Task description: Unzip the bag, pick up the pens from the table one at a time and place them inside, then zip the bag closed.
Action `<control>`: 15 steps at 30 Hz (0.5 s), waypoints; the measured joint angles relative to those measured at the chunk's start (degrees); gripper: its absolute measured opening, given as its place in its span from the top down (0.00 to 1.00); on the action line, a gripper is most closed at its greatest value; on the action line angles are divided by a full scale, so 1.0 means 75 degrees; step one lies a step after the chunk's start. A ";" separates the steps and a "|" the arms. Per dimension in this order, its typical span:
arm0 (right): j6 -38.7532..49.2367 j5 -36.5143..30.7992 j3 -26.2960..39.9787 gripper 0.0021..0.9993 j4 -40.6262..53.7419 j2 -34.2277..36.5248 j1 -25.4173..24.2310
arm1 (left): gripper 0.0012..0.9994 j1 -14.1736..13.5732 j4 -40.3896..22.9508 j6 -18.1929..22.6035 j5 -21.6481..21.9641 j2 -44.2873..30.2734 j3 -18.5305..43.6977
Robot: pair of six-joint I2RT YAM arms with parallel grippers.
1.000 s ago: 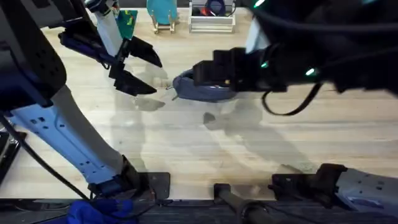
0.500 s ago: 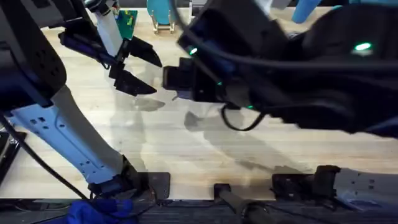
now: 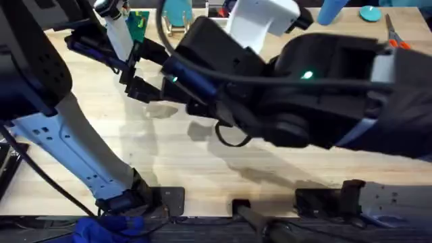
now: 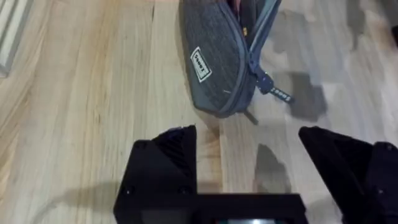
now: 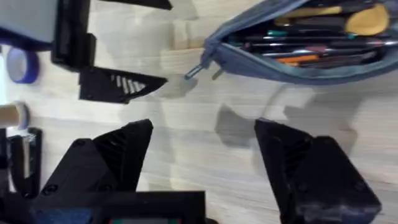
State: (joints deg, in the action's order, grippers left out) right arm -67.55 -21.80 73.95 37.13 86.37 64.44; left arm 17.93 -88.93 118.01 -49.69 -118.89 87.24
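The right arm has been moved sideways away from the bag (image 5: 292, 50), whose zipper is open, both grippers (image 4: 249, 155) (image 5: 205, 155) being spread empty.

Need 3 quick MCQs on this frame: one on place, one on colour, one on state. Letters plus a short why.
1. Where does the bag lie?
A. on the table
B. in a drawer
C. held up in the air

2. What colour is the bag's fabric?
A. bright red
B. blue-grey
C. yellow

3. How is the bag's zipper?
A. fully shut
B. open, contents showing
C. torn off

Key:
1 A: the left wrist view shows it resting on the wood planks.
2 B: the fabric is blue-grey in both wrist views.
3 B: the right wrist view shows pens inside through the open mouth, with the zipper pull at the bag's end.
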 joint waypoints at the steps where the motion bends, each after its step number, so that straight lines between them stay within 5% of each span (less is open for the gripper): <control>1: -0.0025 -0.0006 0.0000 0.00 -0.0101 0.0050 0.0048 | 0.00 0.0000 0.0041 -0.0001 0.0000 0.0000 0.0000; 15: -0.0686 -0.0009 0.0000 0.00 -0.0762 0.0752 0.0076 | 0.00 0.0000 0.0954 0.0001 0.0000 0.0000 -0.0234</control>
State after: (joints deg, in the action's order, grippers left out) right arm -72.69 -21.87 73.95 31.41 92.01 65.01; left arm 17.93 -81.77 118.01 -49.69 -118.89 85.48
